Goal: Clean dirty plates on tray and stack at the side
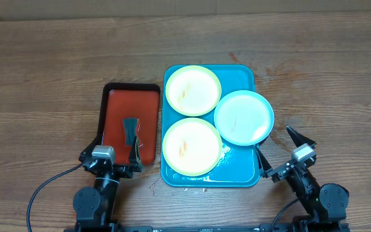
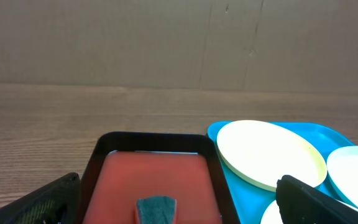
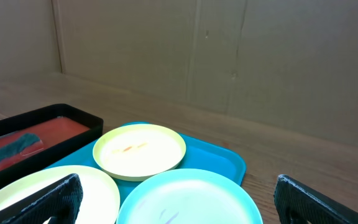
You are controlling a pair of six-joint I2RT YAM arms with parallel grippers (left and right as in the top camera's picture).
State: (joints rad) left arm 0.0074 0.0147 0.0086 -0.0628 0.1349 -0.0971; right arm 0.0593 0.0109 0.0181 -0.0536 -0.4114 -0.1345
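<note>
Two yellow-green plates and one light blue plate sit on turquoise tray, the latter overhanging its right rim. I see both grippers released, empty: left gripper at red tray near end, right gripper beside turquoise tray.

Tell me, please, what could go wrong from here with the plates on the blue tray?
1. The light blue plate overhangs the tray's right rim, close to the open right pincer; a nudge might tip it onto the table.
2. It looks crowded against the near yellow-green plate and the far yellow-green plate, so lifting one may drag another.
</note>
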